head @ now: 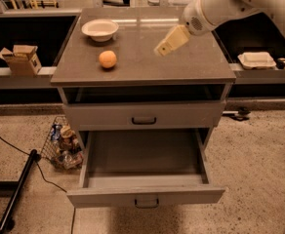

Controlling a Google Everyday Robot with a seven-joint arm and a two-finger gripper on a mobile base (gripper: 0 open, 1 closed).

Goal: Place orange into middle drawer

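Observation:
The orange [108,59] sits on the grey cabinet top [191,65], left of centre, just in front of a white bowl [100,29]. The middle drawer [145,197] is pulled out wide and nothing lies in it. My gripper [162,49], with tan fingers on a white arm, hangs over the middle-right of the cabinet top. It is to the right of the orange, apart from it, and it holds nothing.
A shut grey drawer front [143,116] sits above the open drawer. A cardboard box [19,58] stands on the left ledge and a white container [256,59] on the right ledge. A wire basket of items [62,143] and a black pole [15,191] lie on the floor at left.

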